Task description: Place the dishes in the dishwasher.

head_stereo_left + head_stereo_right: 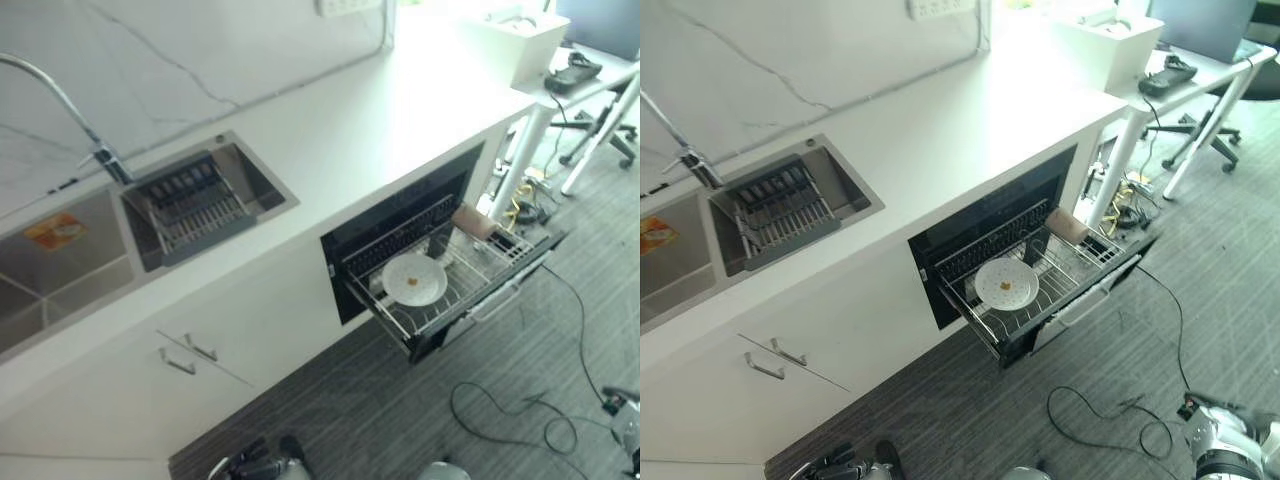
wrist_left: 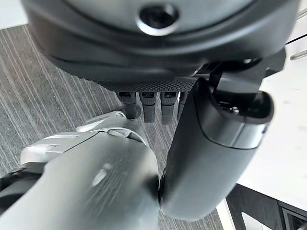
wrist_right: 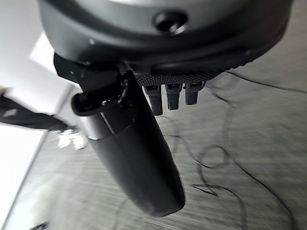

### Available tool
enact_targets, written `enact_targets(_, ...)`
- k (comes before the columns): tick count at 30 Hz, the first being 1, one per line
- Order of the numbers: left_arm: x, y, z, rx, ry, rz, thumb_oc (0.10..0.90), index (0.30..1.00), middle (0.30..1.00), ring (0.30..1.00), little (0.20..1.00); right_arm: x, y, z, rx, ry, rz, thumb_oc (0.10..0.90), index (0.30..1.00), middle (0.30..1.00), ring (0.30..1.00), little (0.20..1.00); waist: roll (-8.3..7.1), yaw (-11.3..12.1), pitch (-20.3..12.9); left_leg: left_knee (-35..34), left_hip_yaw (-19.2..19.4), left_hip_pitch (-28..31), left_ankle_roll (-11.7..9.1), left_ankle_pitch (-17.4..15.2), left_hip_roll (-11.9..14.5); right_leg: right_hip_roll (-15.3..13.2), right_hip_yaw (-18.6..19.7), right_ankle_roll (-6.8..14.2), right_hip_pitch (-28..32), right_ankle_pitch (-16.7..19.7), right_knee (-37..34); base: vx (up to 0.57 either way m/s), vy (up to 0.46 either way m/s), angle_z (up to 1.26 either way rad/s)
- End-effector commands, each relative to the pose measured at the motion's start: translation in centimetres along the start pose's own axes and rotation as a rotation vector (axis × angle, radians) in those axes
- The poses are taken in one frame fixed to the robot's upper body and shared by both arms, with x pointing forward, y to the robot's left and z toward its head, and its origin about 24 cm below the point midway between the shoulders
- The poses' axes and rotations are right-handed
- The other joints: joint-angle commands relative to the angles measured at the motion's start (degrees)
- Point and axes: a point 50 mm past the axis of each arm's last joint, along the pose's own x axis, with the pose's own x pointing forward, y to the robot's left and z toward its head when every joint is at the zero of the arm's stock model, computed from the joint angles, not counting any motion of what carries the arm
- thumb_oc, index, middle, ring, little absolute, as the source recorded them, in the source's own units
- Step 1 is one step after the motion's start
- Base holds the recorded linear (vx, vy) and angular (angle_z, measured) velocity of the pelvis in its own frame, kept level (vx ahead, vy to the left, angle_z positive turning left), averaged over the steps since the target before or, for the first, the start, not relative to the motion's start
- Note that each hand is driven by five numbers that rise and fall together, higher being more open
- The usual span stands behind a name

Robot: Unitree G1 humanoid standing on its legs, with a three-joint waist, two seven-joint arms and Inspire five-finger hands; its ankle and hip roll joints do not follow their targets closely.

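- In the pulled-out rack of the dishwasher, a white plate lies flat on the wires, with a brownish cup-like thing at the rack's far corner.
- The plate looks stiff, smooth and breakable (probably slippery too); I would take it by the rim, not the face.
- Left of the dishwasher, a sink with a drainer is set into the white desk.
- Right of the dishwasher stand a second desk and a chair on striped carpet.
- The left robot hand and right robot hand hang over the floor, fingers straight, holding nothing.
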Motion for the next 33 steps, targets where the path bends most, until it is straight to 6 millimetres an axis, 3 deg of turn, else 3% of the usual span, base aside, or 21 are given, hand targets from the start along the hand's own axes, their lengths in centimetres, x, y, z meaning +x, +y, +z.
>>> enact_targets(1, 0.2, 1.2, 1.9, 0.096, -0.045, 0.002, 0.800, 0.900, 0.900, 0.900, 0.900, -1.1, 2.0, 4.2, 0.344, 0.004, 0.123, 0.800, 0.900, 0.900, 0.900, 0.900, -1.18, 2.65, 1.56, 9.93, -0.66, 4.67, -4.30, -13.03, 3.20, 0.65, -4.04, -3.72, -4.13, -3.92, 5.87, 0.04, -0.048, 0.22)
enact_targets(5, 0.2, 1.1, 0.9, 0.107, -0.012, 0.002, 0.800, 0.900, 0.900, 0.900, 0.900, -0.9, 2.1, 3.1, 0.504, 0.144, 0.102, 0.800, 0.900, 0.900, 0.900, 0.900, -0.02, 4.18, 0.92, 9.93, -2.02, 4.61, -4.24, -13.20, 2.51, 0.34, -4.98, -3.66, -3.55, -4.00, 5.87, 0.05, -0.039, 0.19)
enact_targets(6, 0.2, 1.0, 0.7, 0.107, -0.007, -0.002, 0.800, 0.900, 0.900, 0.900, 0.900, -1.0, 2.1, 3.2, 0.517, 0.148, 0.102, 0.744, 0.815, 0.815, 0.815, 0.815, 0.32, 4.43, 0.84, 9.93, -2.21, 4.62, -4.27, -13.21, 2.38, 0.25, -5.12, -3.70, -3.46, -4.02, 5.87, 0.04, 0.004, 0.11)
enact_targets(7, 0.2, 0.8, 0.6, 0.108, -0.003, -0.005, 0.800, 0.900, 0.900, 0.900, 0.900, -1.0, 2.2, 3.2, 0.529, 0.149, 0.097, 0.547, 0.521, 0.521, 0.521, 0.521, 0.57, 4.63, 0.76, 9.93, -2.39, 4.60, -4.29, -13.22, 2.23, 0.20, -5.15, -3.73, -3.42, -4.08, 5.87, 0.03, 0.019, 0.16)
enact_targets(8, 0.2, 0.7, 0.3, 0.108, 0.001, -0.009, 0.800, 0.900, 0.900, 0.900, 0.900, -1.0, 2.1, 3.4, 0.542, 0.151, 0.087, 0.435, 0.352, 0.352, 0.352, 0.352, 0.95, 4.88, 0.65, 9.93, -2.66, 4.52, -4.29, -13.25, 2.03, 0.10, -5.24, -3.75, -3.37, -4.14, 5.87, 0.03, 0.024, 0.35)
enact_targets(9, 0.2, 0.5, 0.1, 0.103, 0.006, -0.012, 0.800, 0.900, 0.900, 0.900, 0.900, -1.1, 2.1, 3.6, 0.556, 0.158, 0.076, 0.400, 0.300, 0.300, 0.300, 0.300, 1.32, 5.09, 0.54, 9.93, -2.92, 4.43, -4.29, -13.27, 1.82, 0.00, -5.30, -3.76, -3.34, -4.19, 5.87, 0.07, 0.040, 0.44)
enact_targets(13, 0.3, -0.6, -1.3, 0.065, 0.040, -0.027, 0.800, 0.900, 0.900, 0.900, 0.900, -1.2, 1.6, 5.3, 0.631, 0.169, 0.075, 0.400, 0.300, 0.300, 0.300, 0.300, 3.58, 6.96, 0.33, 9.93, -4.38, 3.25, -4.33, -13.05, 0.43, -1.49, -6.40, -3.51, -3.38, -3.86, 5.87, 0.05, 0.067, 0.28)
enact_targets(23, -0.1, -0.6, -2.6, 0.025, 0.085, -0.012, 0.800, 0.900, 0.900, 0.900, 0.900, -1.9, 1.6, 7.8, 0.580, 0.160, 0.144, 0.400, 0.300, 0.300, 0.300, 0.300, 4.61, 9.20, 0.57, 9.93, -5.45, 1.85, -3.87, -12.90, -0.92, -3.11, -8.47, -3.15, -3.10, -3.24, 5.87, 0.03, 0.042, 0.14)
enact_targets(30, -0.2, -0.2, -2.7, -0.008, 0.089, -0.003, 0.800, 0.900, 0.900, 0.900, 0.900, -3.0, 2.7, 9.7, 0.521, 0.124, 0.219, 0.400, 0.300, 0.300, 0.300, 0.300, 4.87, 11.10, 1.06, 9.93, -7.08, 1.31, -3.99, -13.86, -2.17, -4.20, -8.73, -2.06, -2.47, -3.64, 5.87, 0.04, 0.036, 0.11)
enact_targets(33, -0.2, -0.1, -2.3, -0.021, 0.081, -0.006, 0.800, 0.900, 0.900, 0.900, 0.900, -4.2, 3.8, 11.3, 0.514, 0.093, 0.262, 0.400, 0.300, 0.300, 0.300, 0.300, 5.13, 12.03, 2.20, 9.93, -6.52, 0.20, -3.23, -12.83, -2.49, -5.16, -10.58, -2.34, -2.97, -2.02, 5.87, 0.04, 0.035, 0.27)
